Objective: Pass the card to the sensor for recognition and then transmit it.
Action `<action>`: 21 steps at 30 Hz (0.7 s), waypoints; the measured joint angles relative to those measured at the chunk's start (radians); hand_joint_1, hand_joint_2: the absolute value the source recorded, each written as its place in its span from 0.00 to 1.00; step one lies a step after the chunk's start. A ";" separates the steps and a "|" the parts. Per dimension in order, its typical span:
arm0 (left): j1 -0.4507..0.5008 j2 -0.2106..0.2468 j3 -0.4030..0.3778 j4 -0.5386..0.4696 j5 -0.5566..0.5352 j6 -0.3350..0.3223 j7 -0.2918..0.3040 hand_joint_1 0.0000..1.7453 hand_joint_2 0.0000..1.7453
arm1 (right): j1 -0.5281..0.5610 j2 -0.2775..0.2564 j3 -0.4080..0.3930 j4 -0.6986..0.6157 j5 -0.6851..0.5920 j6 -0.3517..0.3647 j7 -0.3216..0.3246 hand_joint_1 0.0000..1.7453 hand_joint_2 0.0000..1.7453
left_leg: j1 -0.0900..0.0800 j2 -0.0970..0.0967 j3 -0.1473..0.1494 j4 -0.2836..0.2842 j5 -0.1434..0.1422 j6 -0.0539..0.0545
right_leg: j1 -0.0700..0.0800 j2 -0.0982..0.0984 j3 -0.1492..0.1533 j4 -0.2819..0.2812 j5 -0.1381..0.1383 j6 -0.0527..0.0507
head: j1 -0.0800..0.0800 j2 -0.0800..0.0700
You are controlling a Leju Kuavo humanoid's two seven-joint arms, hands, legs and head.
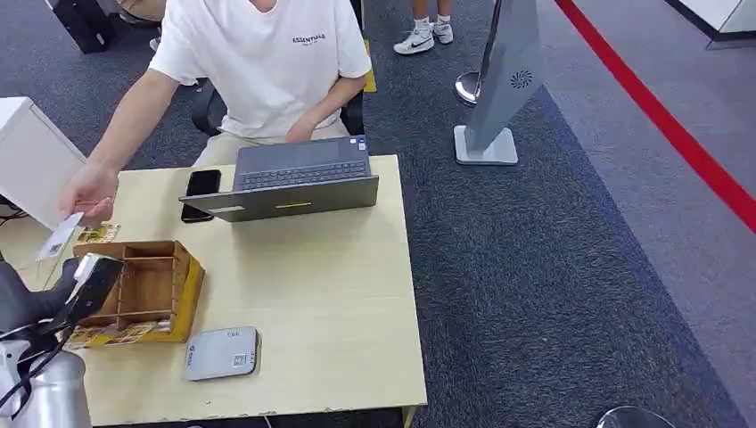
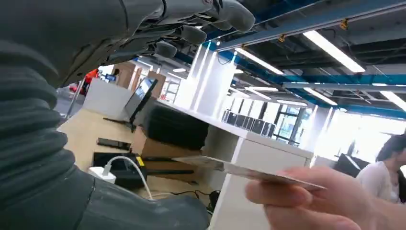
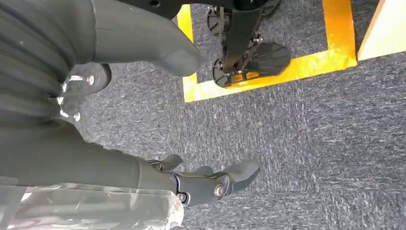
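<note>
Card handover, far-left table edge
Person's hand point(image 1: 87, 191) offers card point(image 1: 59, 236) just beyond my left hand point(image 1: 85, 287); its fingers spread, empty.

Bench point(image 1: 339, 294): pale wood-look top, smooth, matt. Compartment box point(image 1: 147, 283): brown wood. Sensor point(image 1: 221, 353): grey plastic, matt. Laptop point(image 1: 299, 183): dark grey, matt shell. Phone point(image 1: 201, 189): black, glossy face. Card point(image 1: 59, 236): white, thin, smooth. Floor point(image 1: 535, 285): dark blue-grey carpet, rough weave. Left hand point(image 1: 85, 285): dark plastic; right hand point(image 3: 210, 179): dark plastic, slight sheen.
</note>
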 joint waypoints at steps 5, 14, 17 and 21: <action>-0.051 0.046 -0.079 0.087 -0.112 0.047 0.060 0.00 1.00 | -0.004 -0.002 0.005 0.000 0.010 0.002 0.011 0.00 1.00 | 0.000 0.000 0.000 0.000 0.000 0.000 | 0.000 0.000 0.000 0.000 0.000 0.000 | 0.000 0.000; -0.139 0.130 -0.215 0.245 -0.319 0.135 0.171 0.00 1.00 | -0.011 -0.006 0.017 0.000 0.028 0.013 0.031 0.00 1.00 | 0.000 0.000 0.000 0.000 0.001 0.000 | 0.000 0.000 0.000 0.000 0.001 0.000 | 0.000 0.000; -0.162 0.154 -0.256 0.292 -0.389 0.164 0.207 0.00 1.00 | -0.013 -0.007 0.026 0.000 0.034 0.013 0.037 0.00 1.00 | 0.000 0.000 0.000 0.000 0.001 0.000 | 0.000 0.000 0.000 0.000 0.001 0.000 | 0.000 0.000; -0.181 0.174 -0.287 0.329 -0.441 0.190 0.235 0.00 1.00 | -0.014 -0.007 0.029 0.000 0.039 0.013 0.043 0.00 1.00 | 0.000 0.000 0.000 0.000 0.001 0.000 | 0.000 0.000 0.000 0.000 0.001 0.000 | 0.000 0.000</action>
